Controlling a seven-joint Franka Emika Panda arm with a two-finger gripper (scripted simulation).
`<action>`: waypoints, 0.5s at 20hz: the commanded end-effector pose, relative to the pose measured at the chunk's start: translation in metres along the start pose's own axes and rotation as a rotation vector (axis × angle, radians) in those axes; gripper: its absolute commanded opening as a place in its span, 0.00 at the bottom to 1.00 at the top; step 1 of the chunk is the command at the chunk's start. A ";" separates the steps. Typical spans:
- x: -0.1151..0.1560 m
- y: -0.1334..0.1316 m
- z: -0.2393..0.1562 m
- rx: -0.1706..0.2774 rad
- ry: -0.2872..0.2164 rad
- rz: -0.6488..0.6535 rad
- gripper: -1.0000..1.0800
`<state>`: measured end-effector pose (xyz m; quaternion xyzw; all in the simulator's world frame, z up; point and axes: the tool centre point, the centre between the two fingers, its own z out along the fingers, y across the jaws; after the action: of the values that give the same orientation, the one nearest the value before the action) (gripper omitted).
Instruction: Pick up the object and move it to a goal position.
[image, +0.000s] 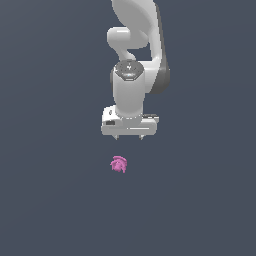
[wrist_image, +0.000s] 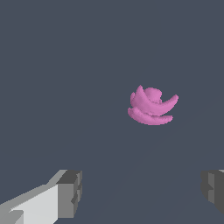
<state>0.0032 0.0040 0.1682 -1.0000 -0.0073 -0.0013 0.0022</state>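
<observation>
The object (image: 119, 164) is a small magenta-pink lumpy thing with stubby curved protrusions, lying on the dark grey floor. In the exterior view it sits below my white gripper (image: 129, 137) and a little toward that view's left. The gripper points down, apart from the object, with only the short dark fingertips showing under the hand. In the wrist view the object (wrist_image: 152, 106) lies beyond the gripper (wrist_image: 142, 192), outside the gap between the fingers (wrist_image: 70, 192). The jaws stand wide apart with nothing between them.
The white arm (image: 137, 40) rises above the gripper to the top of the exterior view. The dark grey floor (image: 50, 200) stretches around the object with nothing else on it.
</observation>
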 end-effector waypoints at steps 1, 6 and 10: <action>0.000 0.000 0.000 0.000 0.000 0.000 0.96; 0.002 -0.008 -0.006 0.008 0.000 -0.019 0.96; 0.002 -0.014 -0.011 0.014 0.001 -0.037 0.96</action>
<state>0.0054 0.0164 0.1780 -0.9997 -0.0228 -0.0017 0.0082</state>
